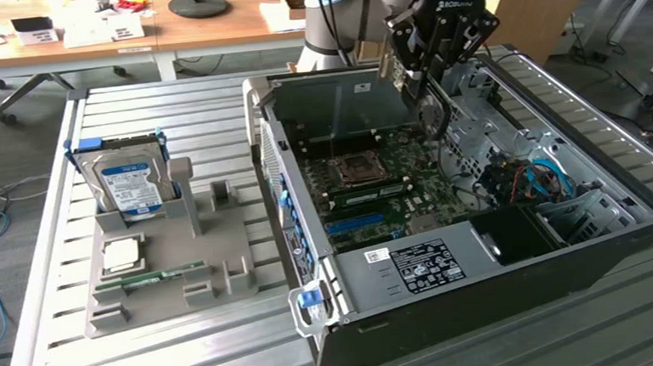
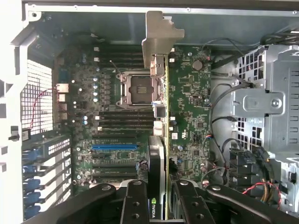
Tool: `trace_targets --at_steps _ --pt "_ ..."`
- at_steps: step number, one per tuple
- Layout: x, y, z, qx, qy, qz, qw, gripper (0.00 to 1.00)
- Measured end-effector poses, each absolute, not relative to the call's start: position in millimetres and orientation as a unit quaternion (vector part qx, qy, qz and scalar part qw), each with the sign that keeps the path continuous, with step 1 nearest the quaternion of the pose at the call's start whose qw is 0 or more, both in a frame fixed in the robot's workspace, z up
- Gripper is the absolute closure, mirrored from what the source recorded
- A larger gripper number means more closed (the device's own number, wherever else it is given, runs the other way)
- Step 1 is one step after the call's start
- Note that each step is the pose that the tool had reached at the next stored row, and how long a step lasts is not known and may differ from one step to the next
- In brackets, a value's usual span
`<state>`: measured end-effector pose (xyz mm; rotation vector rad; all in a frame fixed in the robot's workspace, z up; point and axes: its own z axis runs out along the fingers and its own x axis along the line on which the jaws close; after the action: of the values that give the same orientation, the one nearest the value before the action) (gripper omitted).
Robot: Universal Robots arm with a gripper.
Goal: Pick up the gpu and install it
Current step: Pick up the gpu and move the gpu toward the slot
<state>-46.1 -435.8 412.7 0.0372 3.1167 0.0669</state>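
With gripper (image 2: 161, 198) clamped on the gpu (image 2: 158, 154), poised inside the open computer case (image 1: 482, 309), above the motherboard (image 2: 112, 93). Held edge-on, long axis seemingly level beneath the grip, silvery bracket (image 2: 159, 37) at the far end. Not yet seated; off to one side of the blue slot (image 2: 114, 147), apart from it.

We find the open side of the black metal computer case (image 1: 449, 329) leaves free room above the green motherboard (image 2: 191, 93), where the black gripper (image 2: 161, 201) holds the thin dark gpu (image 2: 156, 154) edge-on. The perforated silver drive cage (image 2: 266, 102) and loose black cables (image 2: 229, 88) crowd one flank; the grey grilled case wall (image 2: 39, 98) closes the other.
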Motion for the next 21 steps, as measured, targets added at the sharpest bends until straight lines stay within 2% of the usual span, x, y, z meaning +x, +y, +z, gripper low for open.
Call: trace_targets --at_steps 21 --pt "-15 -436 413 0.012 1.0 0.021 0.012 0.73"
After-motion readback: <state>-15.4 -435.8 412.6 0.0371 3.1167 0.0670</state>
